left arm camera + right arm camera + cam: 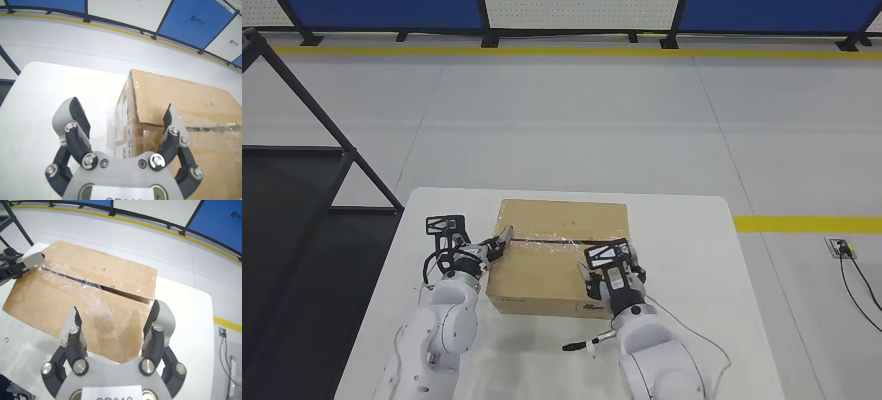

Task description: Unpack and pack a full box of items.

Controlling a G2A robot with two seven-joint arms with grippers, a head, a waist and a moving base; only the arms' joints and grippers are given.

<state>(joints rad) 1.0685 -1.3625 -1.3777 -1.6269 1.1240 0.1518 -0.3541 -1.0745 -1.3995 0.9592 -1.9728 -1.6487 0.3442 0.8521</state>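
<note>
Box point(560, 255) on table point(692, 300); left end effector point(122, 102) at its left end, right end effector point(115, 306) at its right.

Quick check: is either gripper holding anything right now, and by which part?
Nothing is held. The left gripper and right gripper are both open at the box; loose tape curls up between the right one's fingers, unclamped.

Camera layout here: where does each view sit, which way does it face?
Top view: above the arms, looking down at the table and cardboard box; left gripper and right gripper show.
Left wrist view: on the left wrist, facing one end of the box; its own open gripper shows.
Right wrist view: on the right wrist, facing the other end; its own open gripper shows.
Shared: both wrist views show the taped seam.
</note>
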